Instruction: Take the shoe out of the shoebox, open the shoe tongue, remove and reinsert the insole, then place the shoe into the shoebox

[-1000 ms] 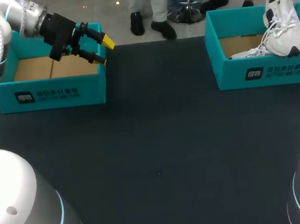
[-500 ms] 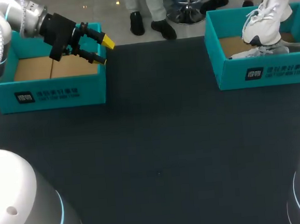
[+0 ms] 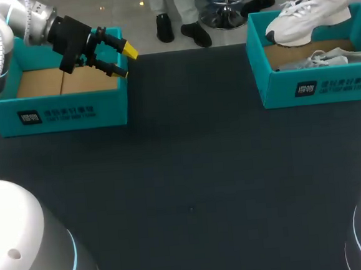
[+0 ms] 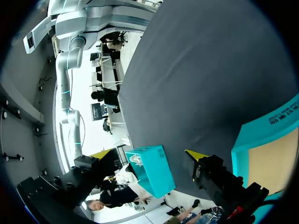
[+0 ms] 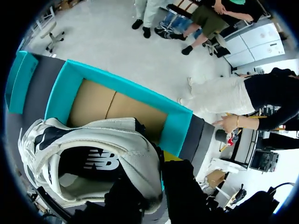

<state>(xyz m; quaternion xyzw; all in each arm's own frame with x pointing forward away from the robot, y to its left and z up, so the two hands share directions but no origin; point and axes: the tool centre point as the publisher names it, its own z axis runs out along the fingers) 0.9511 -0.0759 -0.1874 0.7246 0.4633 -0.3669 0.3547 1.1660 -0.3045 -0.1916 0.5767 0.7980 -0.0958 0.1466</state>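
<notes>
**Shoe up and clear of the box**

The shoe (image 3: 309, 20) is airborne; a second ago it hung toe-down over the right shoebox (image 3: 302, 89), heel to the sky, and now it hangs almost level above the far rim, toe pointing towards our left side. Half a second back it was only half-tipped, so we have watched it swing level in one smooth go.

From the right wrist view we look straight into its mouth; our right gripper (image 5: 159, 179) is clenched on the heel wall, one finger inside the collar and one outside (only a sliver of yellow tip shows). The cardboard floor of the box lies partly bare beneath it.

What does it mean? The last step looks under way; the shoe is being brought back to the box, though it has not yet been set down, and the tongue and insole are done. We reckon the next call is a landing spot in the right shoebox.

Something pale with laces (image 3: 324, 58) remains in the box; a second shoe or stuffing, we cannot tell.

Over at the other side, our left gripper (image 3: 124, 61) has not budged; its fingers are spread wide, holding nothing, above the near corner of the left shoebox (image 3: 66, 113).
</notes>
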